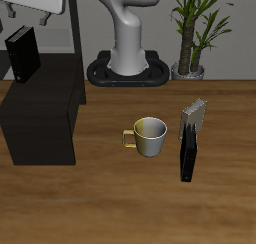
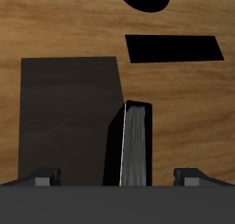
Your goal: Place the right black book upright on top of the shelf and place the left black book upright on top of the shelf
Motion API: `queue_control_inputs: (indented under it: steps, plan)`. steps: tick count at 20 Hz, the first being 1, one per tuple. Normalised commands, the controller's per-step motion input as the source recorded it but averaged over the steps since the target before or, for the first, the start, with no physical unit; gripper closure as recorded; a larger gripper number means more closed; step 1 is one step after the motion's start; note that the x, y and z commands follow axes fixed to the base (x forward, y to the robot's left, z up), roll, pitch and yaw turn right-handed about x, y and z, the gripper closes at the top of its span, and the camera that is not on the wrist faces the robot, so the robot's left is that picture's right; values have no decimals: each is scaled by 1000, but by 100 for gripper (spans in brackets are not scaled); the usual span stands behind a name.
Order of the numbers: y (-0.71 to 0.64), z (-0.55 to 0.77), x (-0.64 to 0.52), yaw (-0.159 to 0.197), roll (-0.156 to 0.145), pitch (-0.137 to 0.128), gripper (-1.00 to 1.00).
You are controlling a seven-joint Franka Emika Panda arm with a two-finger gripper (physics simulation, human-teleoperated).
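The right black book (image 1: 21,52) stands upright on the flat top of the low black shelf (image 1: 45,113), near its back end. My gripper (image 1: 40,0) hangs well above it, open. In the wrist view the book (image 2: 136,145) shows its grey page edge between my spread fingertips (image 2: 41,178), touching neither, with the shelf top (image 2: 69,108) beneath it and the gripper (image 2: 117,177) centred over it. The left black book (image 1: 187,151) rests on the wooden table beside the mug, far from the shelf, with a separate grey object just behind it.
A pale mug with a yellow handle (image 1: 150,136) sits mid-table between the shelf and the left book. The robot base (image 1: 128,63) and a potted plant (image 1: 192,48) stand at the back. Two dark patches (image 2: 174,49) lie on the wood beyond the shelf in the wrist view.
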Motion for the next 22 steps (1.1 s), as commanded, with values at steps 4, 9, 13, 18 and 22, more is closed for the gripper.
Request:
queue_control_inputs:
  steps: [4, 9, 13, 18, 22]
  plan:
    - [193, 344, -120, 38, 8, -42, -100]
    - [452, 450, -40, 71, 14, -34, -100]
    - [786, 3, 364, 101, 25, 55, -100]
    - [757, -214, 433, 14, 32, 126, -100]
    - [408, -124, 300, 4, 15, 72, -100]
